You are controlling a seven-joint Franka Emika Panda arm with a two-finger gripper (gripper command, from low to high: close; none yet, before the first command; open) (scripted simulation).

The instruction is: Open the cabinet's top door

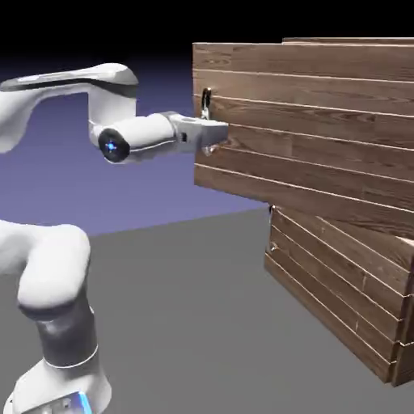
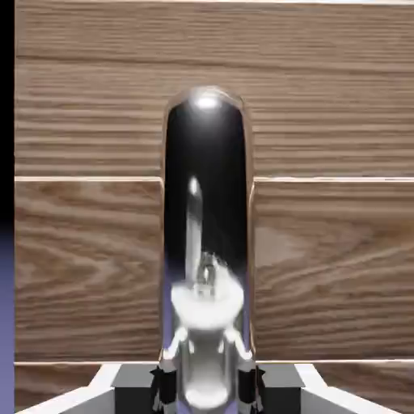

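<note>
In the exterior view the cabinet (image 1: 340,267) fills the right half, its top door (image 1: 307,129) swung out so the free edge sits at ten o'clock from the lower panel. The gripper (image 1: 212,139) meets that edge just below the handle's (image 1: 207,99) visible top.

In the hand view the handle (image 2: 209,242) runs from well above center to six o'clock, with the fingers (image 2: 166,380) clamped on its base.

Judging by this, the pull is underway; next, keep the grip and follow the door's arc.
</note>
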